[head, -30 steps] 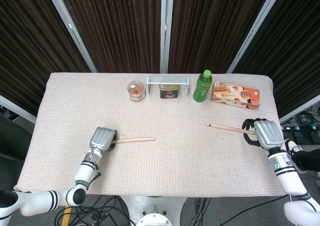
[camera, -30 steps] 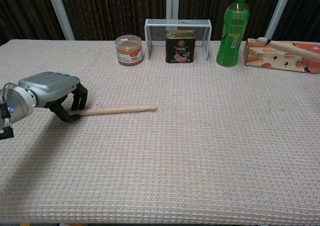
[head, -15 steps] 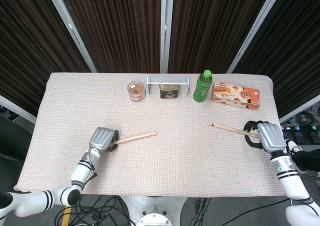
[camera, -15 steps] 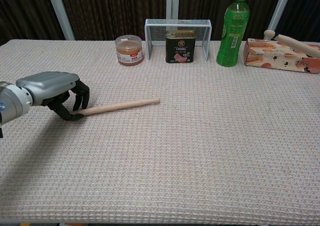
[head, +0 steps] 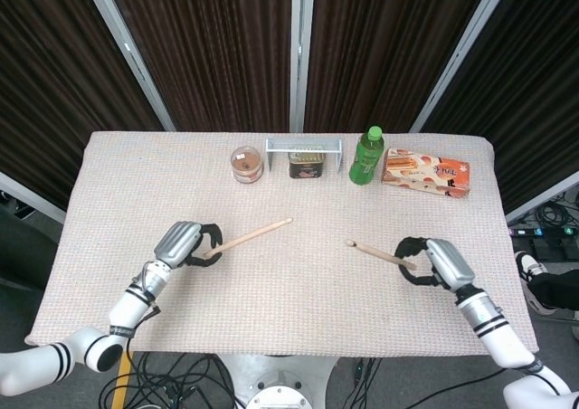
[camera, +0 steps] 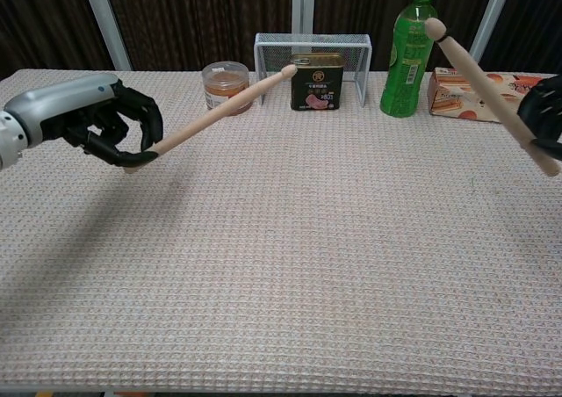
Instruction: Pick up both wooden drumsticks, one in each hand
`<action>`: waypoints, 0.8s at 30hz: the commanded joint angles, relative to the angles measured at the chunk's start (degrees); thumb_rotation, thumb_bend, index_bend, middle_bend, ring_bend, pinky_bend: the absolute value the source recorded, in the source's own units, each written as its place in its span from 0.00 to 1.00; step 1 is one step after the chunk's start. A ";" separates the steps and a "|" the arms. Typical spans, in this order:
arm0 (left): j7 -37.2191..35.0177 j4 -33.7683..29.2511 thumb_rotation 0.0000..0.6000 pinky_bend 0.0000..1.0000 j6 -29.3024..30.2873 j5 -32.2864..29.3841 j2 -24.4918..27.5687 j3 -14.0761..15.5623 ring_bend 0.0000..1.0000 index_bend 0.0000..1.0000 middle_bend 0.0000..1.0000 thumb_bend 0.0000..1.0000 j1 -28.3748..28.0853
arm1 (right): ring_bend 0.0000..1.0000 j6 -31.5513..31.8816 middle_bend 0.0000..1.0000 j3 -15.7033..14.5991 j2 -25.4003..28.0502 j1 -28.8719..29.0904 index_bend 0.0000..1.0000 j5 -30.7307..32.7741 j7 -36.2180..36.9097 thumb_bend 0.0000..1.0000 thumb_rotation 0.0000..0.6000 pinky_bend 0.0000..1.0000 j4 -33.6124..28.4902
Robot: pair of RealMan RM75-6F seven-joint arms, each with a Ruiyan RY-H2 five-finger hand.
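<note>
My left hand (head: 184, 243) (camera: 97, 116) grips the butt end of a wooden drumstick (head: 253, 234) (camera: 219, 109). That stick is off the cloth, its tip pointing up and to the right. My right hand (head: 438, 262) (camera: 543, 109) holds the second drumstick (head: 380, 254) (camera: 479, 74) near its butt, also lifted, with the tip angled up and to the left. In the chest view only the dark fingers of the right hand show at the right edge.
Along the far side of the table (head: 298, 287) stand a small round jar (head: 246, 165), a wire rack (head: 304, 145) with a tin can (head: 307, 164) in it, a green bottle (head: 366, 155) and a snack box (head: 425, 173).
Both hands have lifted their drumsticks off the cloth. The right hand moved inward to the left; the left stick's tip swung upward.
</note>
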 commanded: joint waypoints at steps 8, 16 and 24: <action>-6.32 -2.13 1.00 0.82 1.96 5.81 1.48 -1.31 0.85 0.62 0.71 0.55 -3.06 | 0.43 -3.66 0.59 2.01 -10.95 6.70 0.63 -0.60 -1.52 0.66 1.00 0.41 -2.10; -9.02 -2.76 1.00 0.82 2.13 7.08 2.09 -1.25 0.85 0.62 0.71 0.55 -4.56 | 0.43 -4.38 0.59 5.65 -16.34 8.77 0.63 6.25 -9.80 0.68 1.00 0.41 -4.15; -9.50 -2.59 1.00 0.82 3.18 8.33 1.95 -0.42 0.84 0.62 0.71 0.55 -5.14 | 0.43 -3.76 0.59 8.23 -19.81 10.04 0.63 11.53 -16.55 0.68 1.00 0.41 -5.20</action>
